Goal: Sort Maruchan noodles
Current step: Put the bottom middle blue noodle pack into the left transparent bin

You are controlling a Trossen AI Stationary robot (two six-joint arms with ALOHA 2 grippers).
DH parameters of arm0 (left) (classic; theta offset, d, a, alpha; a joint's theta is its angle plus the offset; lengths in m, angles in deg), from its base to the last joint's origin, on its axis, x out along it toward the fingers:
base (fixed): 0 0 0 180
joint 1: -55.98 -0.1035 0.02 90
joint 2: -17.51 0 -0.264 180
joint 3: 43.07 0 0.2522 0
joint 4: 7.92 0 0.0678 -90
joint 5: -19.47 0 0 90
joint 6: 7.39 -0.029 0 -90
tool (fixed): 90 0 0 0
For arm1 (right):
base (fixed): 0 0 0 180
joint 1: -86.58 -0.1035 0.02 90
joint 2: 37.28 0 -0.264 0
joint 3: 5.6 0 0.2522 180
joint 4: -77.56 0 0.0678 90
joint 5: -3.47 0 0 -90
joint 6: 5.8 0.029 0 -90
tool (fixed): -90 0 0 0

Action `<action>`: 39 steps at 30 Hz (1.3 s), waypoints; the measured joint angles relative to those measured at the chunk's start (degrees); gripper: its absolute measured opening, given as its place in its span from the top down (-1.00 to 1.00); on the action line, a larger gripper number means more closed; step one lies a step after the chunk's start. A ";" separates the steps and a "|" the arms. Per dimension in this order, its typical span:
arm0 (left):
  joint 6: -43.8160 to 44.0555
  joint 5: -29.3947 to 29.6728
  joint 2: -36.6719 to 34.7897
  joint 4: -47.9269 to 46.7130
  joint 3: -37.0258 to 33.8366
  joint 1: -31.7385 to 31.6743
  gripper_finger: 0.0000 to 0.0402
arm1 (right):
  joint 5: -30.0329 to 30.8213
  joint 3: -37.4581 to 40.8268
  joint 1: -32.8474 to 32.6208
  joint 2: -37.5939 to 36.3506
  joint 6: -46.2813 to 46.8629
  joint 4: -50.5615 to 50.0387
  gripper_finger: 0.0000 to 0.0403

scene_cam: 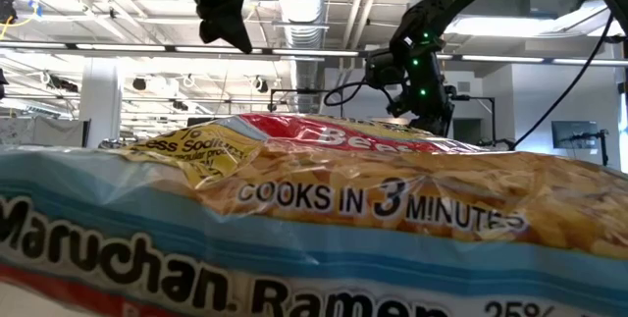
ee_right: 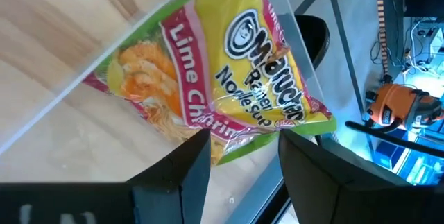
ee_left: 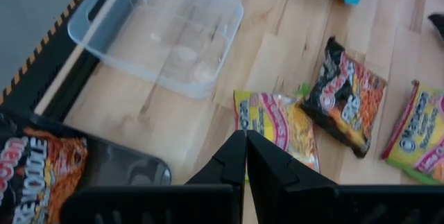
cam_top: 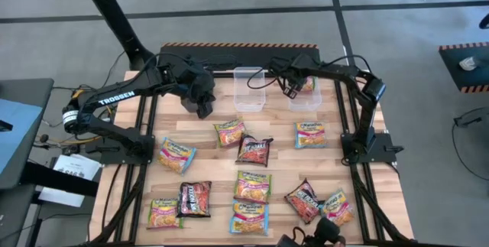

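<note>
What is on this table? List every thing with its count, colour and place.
Dark noodle packets: three, black and red; one mid-table, two toward the near edge.
Light noodle packets: seven, with yellow, green or blue edges; spread over the table.
Lime packet: one, yellow and green; inside the right tub.
Tubs: two, clear; far side, the left one empty.
Black tray: one; beside the empty tub, with another dark packet on it.
Table: one, pale wood.
Left hand: shut, above the table beside the empty tub.
Right hand: open, over the right tub.
</note>
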 joint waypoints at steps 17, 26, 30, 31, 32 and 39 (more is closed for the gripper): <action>0.32 0.00 0.00 -7.90 0.00 0.00 0.96 | -0.42 0.00 -6.50 0.00 1.99 -1.68 0.04; -2.22 0.00 0.02 -10.00 0.00 0.00 0.59 | -0.39 0.00 -8.73 0.00 3.82 -4.48 0.04; -2.78 -0.37 0.02 -9.21 0.00 0.00 0.42 | -0.39 0.00 -9.44 0.00 6.35 -8.22 0.04; -3.23 -0.97 0.02 -9.28 0.00 0.01 0.39 | -0.39 0.00 -9.55 0.00 7.14 -9.27 0.04; -3.62 -2.24 0.02 -9.29 0.00 0.14 0.37 | -0.39 0.00 -9.81 0.00 7.78 -10.25 0.04; -2.56 -8.98 0.02 -8.36 0.00 4.15 0.36 | -0.42 0.00 -10.73 -0.69 11.89 -16.58 0.04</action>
